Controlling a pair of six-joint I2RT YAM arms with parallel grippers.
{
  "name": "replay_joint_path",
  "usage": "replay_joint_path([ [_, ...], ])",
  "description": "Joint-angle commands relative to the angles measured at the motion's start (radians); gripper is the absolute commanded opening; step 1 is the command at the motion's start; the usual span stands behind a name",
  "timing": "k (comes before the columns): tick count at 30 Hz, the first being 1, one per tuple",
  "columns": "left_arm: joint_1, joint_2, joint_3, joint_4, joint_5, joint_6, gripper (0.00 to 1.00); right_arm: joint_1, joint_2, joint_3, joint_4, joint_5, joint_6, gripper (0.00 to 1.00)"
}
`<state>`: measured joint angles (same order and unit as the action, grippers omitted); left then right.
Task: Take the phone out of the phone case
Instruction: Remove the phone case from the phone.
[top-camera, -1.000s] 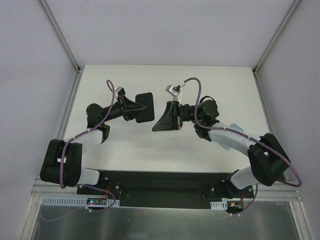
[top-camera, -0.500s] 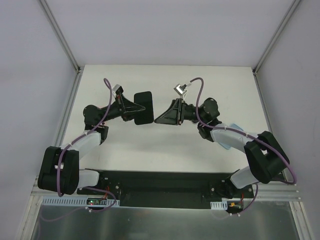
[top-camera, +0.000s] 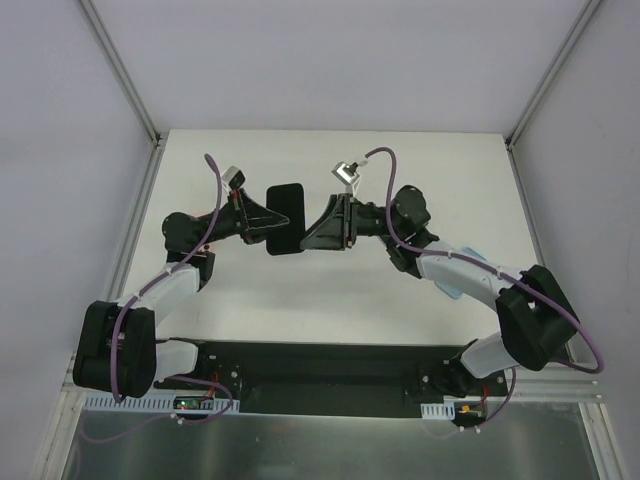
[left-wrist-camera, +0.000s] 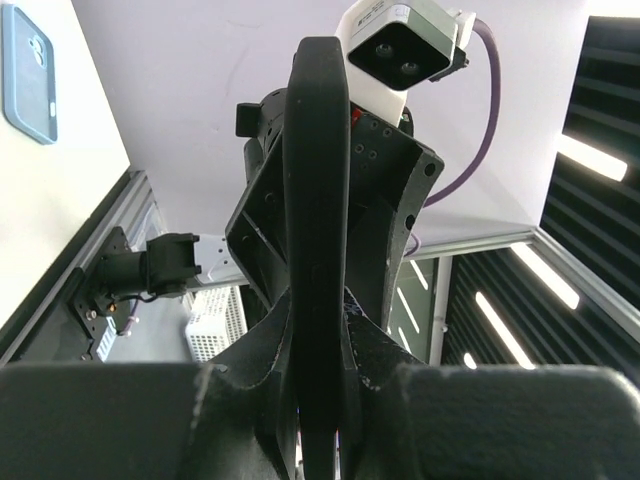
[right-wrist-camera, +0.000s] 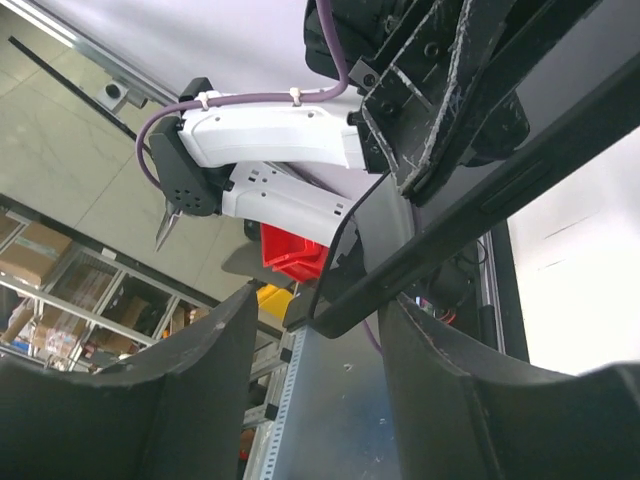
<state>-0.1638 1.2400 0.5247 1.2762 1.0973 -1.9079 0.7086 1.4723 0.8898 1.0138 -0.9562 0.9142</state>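
The left hand (top-camera: 262, 224) held the black phone (top-camera: 286, 218) up off the white tabletop (top-camera: 400, 160). The phone stuck out to the right of that hand, out over the middle of the tabletop. The left hand was pressed together on the phone's left end and pinched it tight. In the left wrist view the phone stood on its thin edge between the two fingers, and it went straight up the middle of the picture.

The right hand (top-camera: 316, 230) was just beside the phone's right edge. Its fingers were spread apart. In the right wrist view the thin edge of the phone ran slantwise through the gap between the two fingers. There was space on each side of it, so the right hand did not seem to touch the phone and it held nothing.

The blue phone case (left-wrist-camera: 28, 75) lay flat on the tabletop, well apart from both hands. From the top view it peeked out from under the right arm, over on the right side.

One second before, the right hand had been pressed together, and it sat farther from the phone. Since then it had come up to the phone's edge and spread its fingers around it. The left hand had kept its pinch on the phone and had moved it only a little.
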Motion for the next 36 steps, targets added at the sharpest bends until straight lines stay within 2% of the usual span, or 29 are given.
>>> replay_joint_path([
  [1, 0.0, -0.036, 0.041, 0.143, 0.004, 0.026, 0.0, 0.032, 0.011, 0.067, 0.04, -0.059, -0.026, 0.5],
  [6, 0.0, -0.034, 0.044, 0.147, 0.004, 0.023, 0.0, 0.045, 0.031, 0.066, 0.057, -0.085, -0.026, 0.39],
  [7, 0.0, -0.036, 0.044, 0.149, 0.004, 0.023, 0.0, 0.045, 0.031, 0.066, 0.058, -0.085, -0.026, 0.33],
  [9, 0.0, -0.036, 0.044, 0.147, 0.004, 0.023, 0.0, 0.043, 0.029, 0.063, 0.068, -0.09, -0.023, 0.28],
  [14, 0.0, -0.031, 0.044, 0.15, 0.003, 0.021, 0.0, 0.045, 0.034, 0.061, 0.095, -0.107, -0.005, 0.28],
  [17, 0.0, -0.033, 0.046, 0.15, 0.003, 0.02, 0.0, 0.045, 0.033, 0.057, 0.108, -0.111, -0.003, 0.13],
  [18, 0.0, -0.033, 0.046, 0.147, 0.003, 0.018, 0.0, 0.045, 0.033, 0.057, 0.117, -0.115, -0.002, 0.02],
  [22, 0.0, -0.03, 0.04, 0.123, -0.013, 0.013, 0.0, 0.049, 0.028, 0.052, 0.163, -0.134, 0.011, 0.01],
  [28, 0.001, -0.011, 0.021, 0.068, -0.086, -0.055, 0.0, 0.072, -0.033, 0.034, 0.134, -0.173, -0.087, 0.01],
  [31, 0.001, -0.013, 0.017, 0.037, -0.117, -0.083, 0.0, 0.081, -0.09, 0.029, -0.004, -0.159, -0.228, 0.01],
  [32, 0.001, -0.016, 0.021, 0.022, -0.117, -0.08, 0.0, 0.087, -0.11, 0.034, -0.155, -0.145, -0.294, 0.01],
  [34, 0.001, -0.033, 0.021, -0.027, -0.126, -0.072, 0.0, 0.103, -0.174, 0.073, -0.374, -0.089, -0.559, 0.01],
  [35, 0.0, -0.039, 0.026, -0.043, -0.128, -0.069, 0.0, 0.127, -0.193, 0.099, -0.643, -0.058, -0.66, 0.01],
  [36, 0.0, -0.05, 0.027, -0.069, -0.128, -0.065, 0.0, 0.143, -0.207, 0.133, -0.75, -0.026, -0.748, 0.01],
])
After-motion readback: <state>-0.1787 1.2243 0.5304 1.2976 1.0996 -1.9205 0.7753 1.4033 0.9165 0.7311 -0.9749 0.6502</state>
